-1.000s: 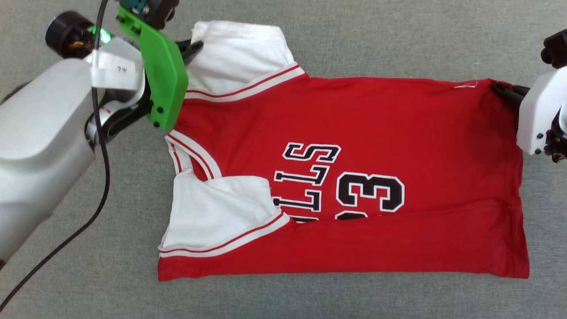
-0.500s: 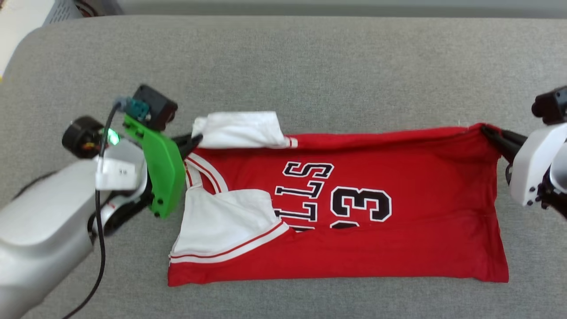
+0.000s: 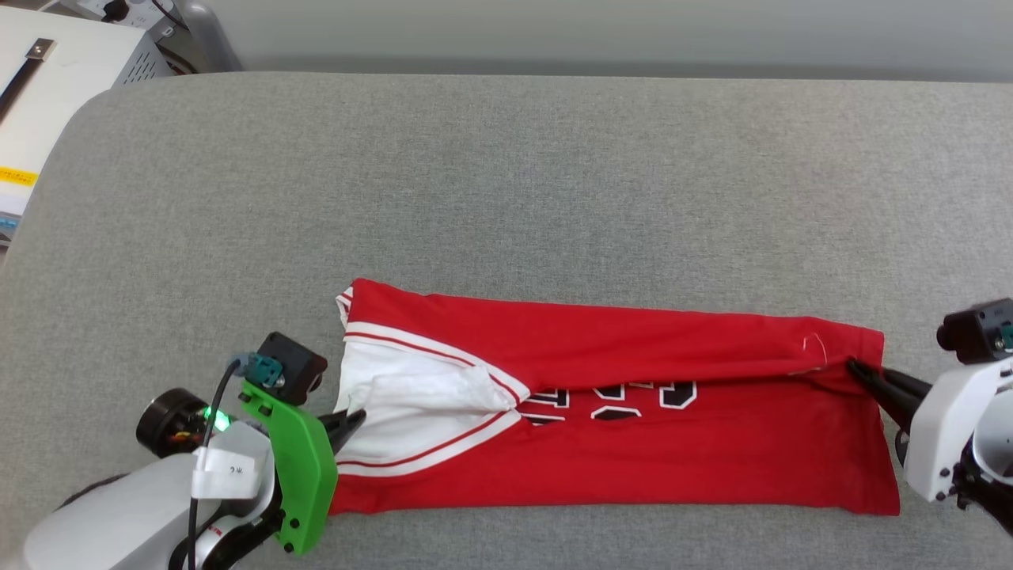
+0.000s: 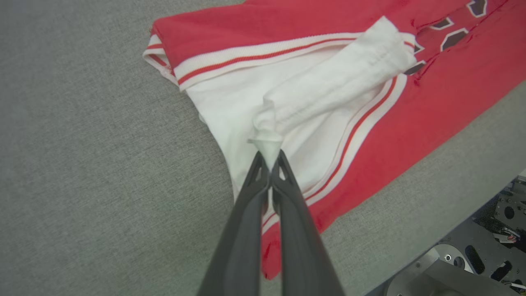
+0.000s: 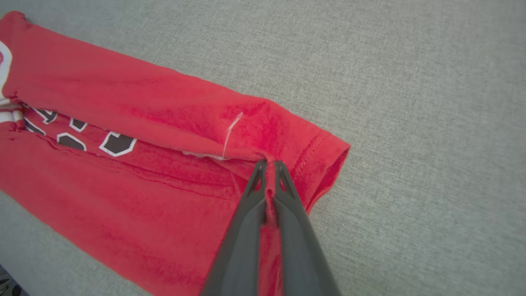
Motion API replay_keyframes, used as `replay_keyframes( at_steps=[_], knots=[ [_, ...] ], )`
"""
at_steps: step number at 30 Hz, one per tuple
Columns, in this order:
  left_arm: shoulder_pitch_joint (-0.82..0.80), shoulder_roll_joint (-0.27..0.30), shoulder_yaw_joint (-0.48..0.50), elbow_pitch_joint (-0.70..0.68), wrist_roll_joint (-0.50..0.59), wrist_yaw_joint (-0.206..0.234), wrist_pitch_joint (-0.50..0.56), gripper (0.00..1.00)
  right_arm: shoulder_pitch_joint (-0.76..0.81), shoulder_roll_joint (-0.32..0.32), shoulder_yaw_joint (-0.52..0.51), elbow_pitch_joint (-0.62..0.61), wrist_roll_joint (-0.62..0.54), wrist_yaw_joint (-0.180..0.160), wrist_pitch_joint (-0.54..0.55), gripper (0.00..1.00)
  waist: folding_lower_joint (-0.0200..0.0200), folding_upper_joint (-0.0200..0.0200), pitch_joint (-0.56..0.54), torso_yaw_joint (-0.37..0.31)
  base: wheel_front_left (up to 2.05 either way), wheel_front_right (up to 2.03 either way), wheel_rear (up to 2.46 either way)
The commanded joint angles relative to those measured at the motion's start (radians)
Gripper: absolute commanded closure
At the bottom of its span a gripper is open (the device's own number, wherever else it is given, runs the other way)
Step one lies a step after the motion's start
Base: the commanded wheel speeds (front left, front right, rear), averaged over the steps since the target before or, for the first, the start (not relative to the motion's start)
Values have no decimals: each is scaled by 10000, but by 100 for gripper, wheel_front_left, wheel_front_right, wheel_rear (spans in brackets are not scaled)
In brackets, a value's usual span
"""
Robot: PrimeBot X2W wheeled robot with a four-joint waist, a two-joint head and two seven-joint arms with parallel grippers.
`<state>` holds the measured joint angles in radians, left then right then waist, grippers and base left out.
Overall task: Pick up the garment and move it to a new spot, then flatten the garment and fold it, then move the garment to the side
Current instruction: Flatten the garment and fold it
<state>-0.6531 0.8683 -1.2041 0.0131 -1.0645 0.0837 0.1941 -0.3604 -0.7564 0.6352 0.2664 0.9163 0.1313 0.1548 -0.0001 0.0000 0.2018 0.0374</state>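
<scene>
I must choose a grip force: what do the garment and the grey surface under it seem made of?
The garment: soft matte knit, perhaps cotton; it folds limply and shows stitched hems. The grey surface: matte woven upholstery cloth, by its fine speckled weave.

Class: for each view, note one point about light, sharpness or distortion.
Head view: soft even light, no glare, the garment sharp. Left wrist view: left gripper looms large, softer toward the bottom edge. Right wrist view: right gripper looms likewise; weave crisp.
</scene>
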Motion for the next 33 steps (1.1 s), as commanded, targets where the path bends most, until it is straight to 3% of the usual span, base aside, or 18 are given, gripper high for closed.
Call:
replay_keyframes(
  at_steps=[1,13,14,15,16,20,22,23,27,33],
  knots=[
    [218,18,-13,51,-162,82,-96,100,301,13,-157,-54,99,-6,-48,100,1,0,29,1,0,0,0],
    [560,-680,-167,1258,-123,64,-446,100,1187,473,-424,26,-45,-6,581,100,1,0,461,-78,0,0,0],
    [565,-712,-145,1328,-74,115,-555,93,1183,505,-500,34,-40,-6,539,100,1,0,439,-81,0,0,0],
    [585,-744,-86,1399,-30,201,-737,30,1189,545,-605,29,-7,-6,503,66,1,0,387,-84,0,0,0],
    [608,-763,-36,1429,-5,268,-884,0,1202,552,-669,-2,10,-6,495,0,1,0,326,-81,0,0,0],
    [722,-709,320,1287,242,784,-1849,0,1292,502,-1116,-388,405,-6,457,0,1,0,62,-69,0,0,0],
    [840,-679,598,1155,339,1244,-2462,0,1380,421,-1448,-699,903,-6,551,0,1,0,-67,-50,0,0,0],
    [1012,-677,878,967,414,1733,-3098,0,1458,247,-1888,-1028,1418,-6,660,0,1,0,-160,-13,0,0,0],
    [1312,-788,1416,677,621,2636,-4127,0,1547,-192,-2577,-1292,1985,-6,1014,0,1,0,-221,93,0,0,0],
    [1807,-1216,2583,466,1522,3840,-4545,0,1539,-412,-3162,-954,3011,-6,2271,0,1,0,-69,268,0,0,0]
  ],
)
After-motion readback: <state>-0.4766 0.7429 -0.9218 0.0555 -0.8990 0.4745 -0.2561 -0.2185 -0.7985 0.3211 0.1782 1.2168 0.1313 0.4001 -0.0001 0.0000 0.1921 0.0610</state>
